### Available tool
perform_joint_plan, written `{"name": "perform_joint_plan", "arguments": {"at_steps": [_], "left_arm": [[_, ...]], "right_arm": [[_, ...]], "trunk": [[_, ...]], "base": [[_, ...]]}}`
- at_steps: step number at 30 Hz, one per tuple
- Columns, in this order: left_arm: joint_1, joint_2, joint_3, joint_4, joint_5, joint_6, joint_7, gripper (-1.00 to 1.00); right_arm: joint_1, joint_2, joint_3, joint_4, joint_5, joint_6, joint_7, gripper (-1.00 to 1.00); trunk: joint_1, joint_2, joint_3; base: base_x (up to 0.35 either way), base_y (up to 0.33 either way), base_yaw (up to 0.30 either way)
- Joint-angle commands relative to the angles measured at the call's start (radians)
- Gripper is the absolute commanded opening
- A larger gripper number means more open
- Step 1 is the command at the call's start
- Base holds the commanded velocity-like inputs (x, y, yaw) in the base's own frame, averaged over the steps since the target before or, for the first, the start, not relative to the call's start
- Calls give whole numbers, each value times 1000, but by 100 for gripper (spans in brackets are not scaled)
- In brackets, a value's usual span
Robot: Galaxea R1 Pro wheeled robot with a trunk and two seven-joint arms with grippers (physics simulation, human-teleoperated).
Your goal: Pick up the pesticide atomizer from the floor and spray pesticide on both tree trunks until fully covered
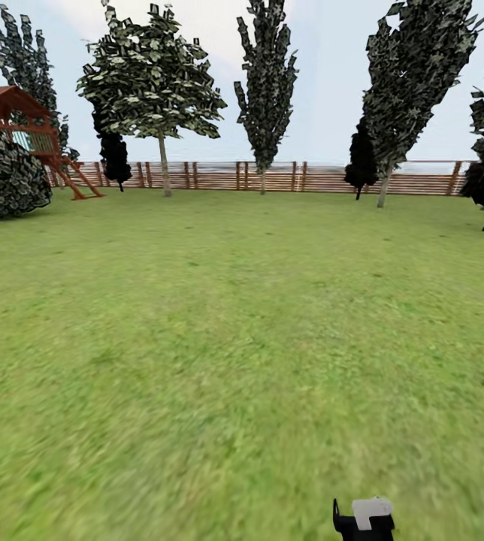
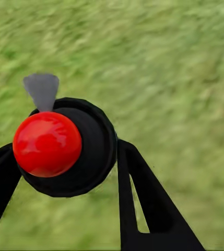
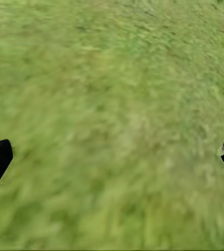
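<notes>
Atomizer (image 2: 65, 146) pinched in your left gripper (image 2: 65, 172), nozzle over grass (image 2: 169, 63). Right gripper (image 3: 112, 157) spread, empty. Broad-crowned tree (image 1: 152, 83) far ahead-left: drive there.

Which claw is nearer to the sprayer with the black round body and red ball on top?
Left. The left claw has its black fingers on both sides of the sprayer. The right claw is spread wide over bare green grass.

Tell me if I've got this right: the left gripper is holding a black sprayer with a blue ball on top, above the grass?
Nearly. The ball is red, not blue, as the left wrist view shows. The black pesticide atomizer does sit between the left gripper fingers, above the grass.
</notes>
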Motion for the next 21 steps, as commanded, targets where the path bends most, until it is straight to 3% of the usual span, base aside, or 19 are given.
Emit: {"name": "perform_joint_plan", "arguments": {"at_steps": [1, 9, 16, 21], "left_arm": [[0, 0, 0, 0, 0, 0, 0, -100], [0, 1, -2, 0, 0, 1, 0, -100], [0, -1, -3, 0, -1, 2, -2, -100], [0, 0, -49, 1, 0, 3, 0, -100]], "right_arm": [[0, 0, 0, 0, 0, 0, 0, 100], [0, 0, 0, 0, 1, 0, 0, 100], [0, 0, 0, 0, 2, 0, 0, 100], [0, 0, 0, 0, 2, 0, 0, 100]], "trunk": [[0, 0, 1], [0, 0, 9], [0, 0, 17], [0, 0, 22]], "base": [[270, 197, 226], [251, 190, 226], [21, 14, 226], [18, 0, 226]]}}
